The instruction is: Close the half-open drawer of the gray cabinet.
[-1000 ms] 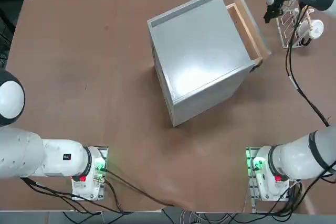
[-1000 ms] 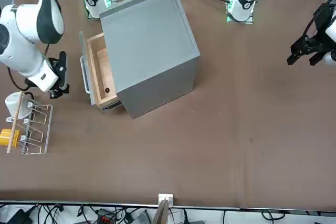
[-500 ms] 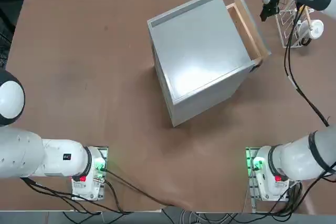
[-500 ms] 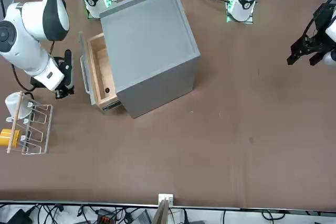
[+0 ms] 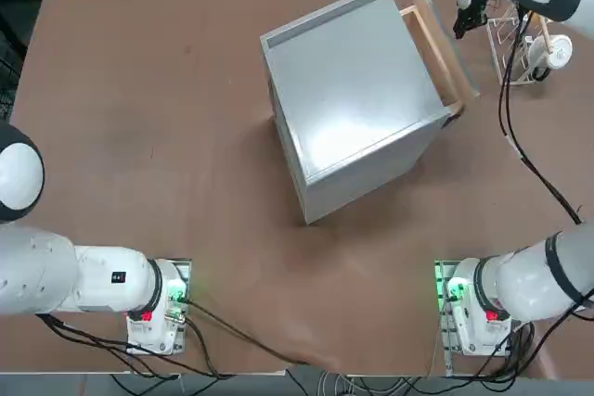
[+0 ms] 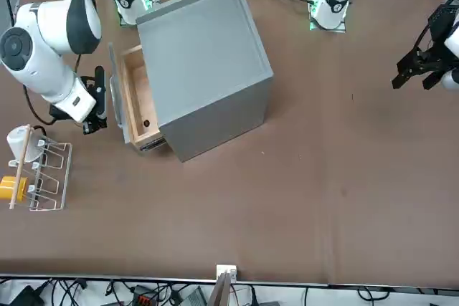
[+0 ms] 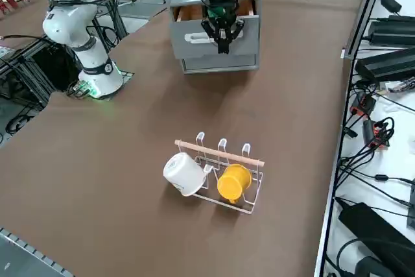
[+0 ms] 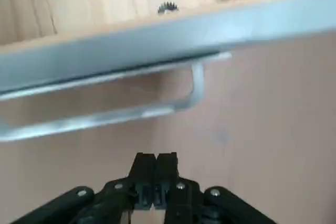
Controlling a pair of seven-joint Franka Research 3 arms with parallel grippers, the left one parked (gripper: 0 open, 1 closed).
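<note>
Jaws clenched on nothing, the right gripper [image 8: 156, 155] is poised near the drawer [image 5: 449, 44] at the gray cabinet's [image 5: 348, 90] two o'clock, which could be skewed by an off-centre push.

The boxy matte-gray cabinet [image 6: 204, 69] sits angled on the table, its light-wood, gray-fronted drawer [image 6: 141, 97] partly open.

Light is bright and even, likely from above. In the top view, 1 glossy patch of glare sits on the near part of the gray cabinet [image 5: 357, 90]. Soft shadows lie beside the cabinet and under the wire rack [image 7: 227, 176]. The right wrist view is blurred, drawer front [image 8: 157, 43] included.
</note>
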